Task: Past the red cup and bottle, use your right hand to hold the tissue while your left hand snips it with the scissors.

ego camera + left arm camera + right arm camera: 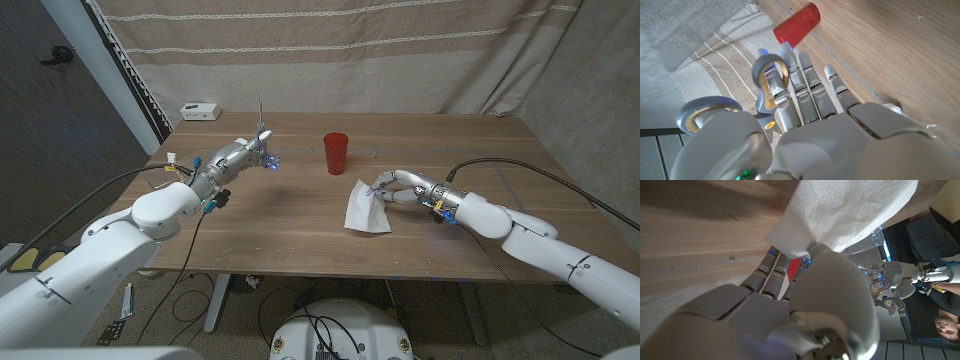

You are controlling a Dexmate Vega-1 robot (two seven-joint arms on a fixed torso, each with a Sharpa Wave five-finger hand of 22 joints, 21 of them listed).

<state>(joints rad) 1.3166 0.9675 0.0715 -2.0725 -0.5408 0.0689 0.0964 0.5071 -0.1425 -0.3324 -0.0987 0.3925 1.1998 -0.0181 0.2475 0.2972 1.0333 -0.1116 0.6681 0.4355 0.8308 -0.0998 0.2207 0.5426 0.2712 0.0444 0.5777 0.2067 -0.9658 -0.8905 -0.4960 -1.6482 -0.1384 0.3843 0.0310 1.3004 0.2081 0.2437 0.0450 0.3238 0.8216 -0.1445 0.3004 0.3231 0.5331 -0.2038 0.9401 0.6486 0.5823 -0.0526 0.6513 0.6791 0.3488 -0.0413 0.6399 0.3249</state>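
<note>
My right hand (400,187) pinches the tissue (366,209) near the table's middle. My left hand (243,155) grips the scissors (262,128), blades up, well apart, left of the red cup (336,153).

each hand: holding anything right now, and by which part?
Left hand holds the scissors by their handle loops, blades pointing up. Right hand pinches the tissue at its upper edge, nearest the red cup.
</note>
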